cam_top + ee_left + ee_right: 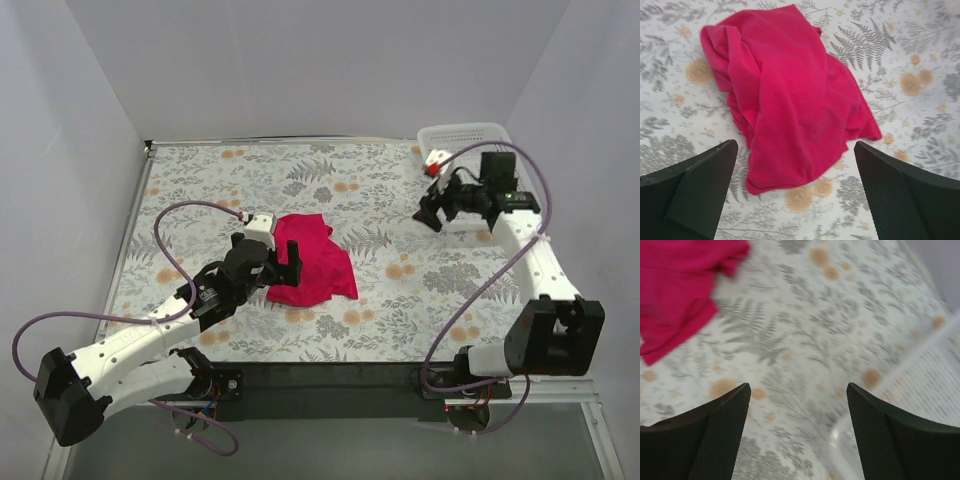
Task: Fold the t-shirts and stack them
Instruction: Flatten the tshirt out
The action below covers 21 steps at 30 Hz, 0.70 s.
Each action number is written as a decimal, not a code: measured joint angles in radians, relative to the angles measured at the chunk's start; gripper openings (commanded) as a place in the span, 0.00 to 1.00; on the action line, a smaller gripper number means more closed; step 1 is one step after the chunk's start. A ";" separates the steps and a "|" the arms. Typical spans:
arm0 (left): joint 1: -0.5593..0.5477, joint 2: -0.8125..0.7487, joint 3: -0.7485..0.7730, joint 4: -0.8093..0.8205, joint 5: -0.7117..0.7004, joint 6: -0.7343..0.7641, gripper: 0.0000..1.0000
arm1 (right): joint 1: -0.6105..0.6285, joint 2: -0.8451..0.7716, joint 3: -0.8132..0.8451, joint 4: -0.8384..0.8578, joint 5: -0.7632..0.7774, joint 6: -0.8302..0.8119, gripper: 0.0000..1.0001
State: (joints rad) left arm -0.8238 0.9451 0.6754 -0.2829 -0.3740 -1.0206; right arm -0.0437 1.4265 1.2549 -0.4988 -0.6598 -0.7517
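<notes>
At this moment your left gripper (283, 267) stood with its jaws spread wide and nothing between them, poised at the left edge of the t-shirt (312, 260). The magenta-red t-shirt lay in a crumpled, wrinkled heap on the floral-patterned table (400, 290), a little left of the middle and not folded flat. From your left wrist camera you looked down on it. Its nearest hem fell in the gap between the two dark fingers (700, 192), and floral cloth showed on either side. Whether either finger touched the fabric could not be told from that view or from the overhead one. Your right gripper (432, 214) was well apart from the t-shirt, out over the far right part of the table, just beside the white mesh basket (465, 133) that sat in the far right corner. Its jaws were parted and held nothing. The right wrist camera showed only bare floral table between its fingers (715, 435), with a corner of the red cloth at the upper left of that view and the basket's pale rim along the lower right.
</notes>
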 measured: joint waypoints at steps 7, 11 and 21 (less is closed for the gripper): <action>0.003 -0.034 0.018 -0.126 0.042 -0.299 0.94 | 0.372 -0.203 -0.343 -0.052 -0.201 -0.127 0.73; 0.006 -0.010 0.018 -0.161 0.063 -0.372 0.90 | 0.385 -0.236 -0.406 -0.051 -0.224 -0.143 0.73; 0.007 0.358 0.108 -0.213 0.001 -0.314 0.64 | 0.356 -0.335 -0.531 0.005 -0.251 -0.143 0.76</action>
State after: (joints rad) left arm -0.8169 1.3029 0.7837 -0.4961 -0.3733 -1.3350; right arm 0.3126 1.0912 0.7238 -0.4942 -0.9104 -0.8951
